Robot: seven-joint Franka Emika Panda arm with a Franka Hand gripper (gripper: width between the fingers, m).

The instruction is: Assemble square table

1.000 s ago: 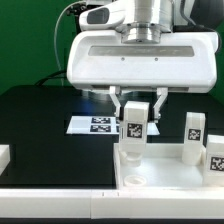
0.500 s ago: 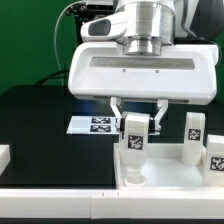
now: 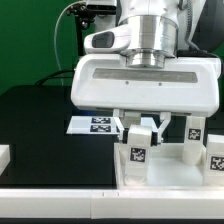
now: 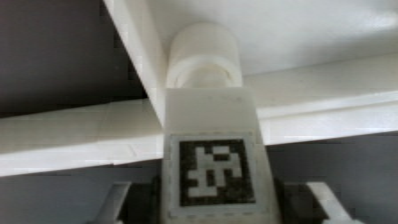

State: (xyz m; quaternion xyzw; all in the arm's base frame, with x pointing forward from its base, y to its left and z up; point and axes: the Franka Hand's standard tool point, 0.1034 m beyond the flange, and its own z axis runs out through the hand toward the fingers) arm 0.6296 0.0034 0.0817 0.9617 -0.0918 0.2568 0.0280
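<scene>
Exterior view: gripper (image 3: 139, 128) points down at a tilt, clasping upright leg (image 3: 137, 150).

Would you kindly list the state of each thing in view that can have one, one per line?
gripper: shut on the tagged leg, low over the tray.
held leg: upright, tag facing the camera, at a corner of the tabletop; whether it is seated cannot be told.
square tabletop: lying flat, rim up.
second leg: standing upright on the tabletop, ungripped.
third leg: upright at the exterior view's right edge, partly cut off.
marker board: flat on the black table.
</scene>
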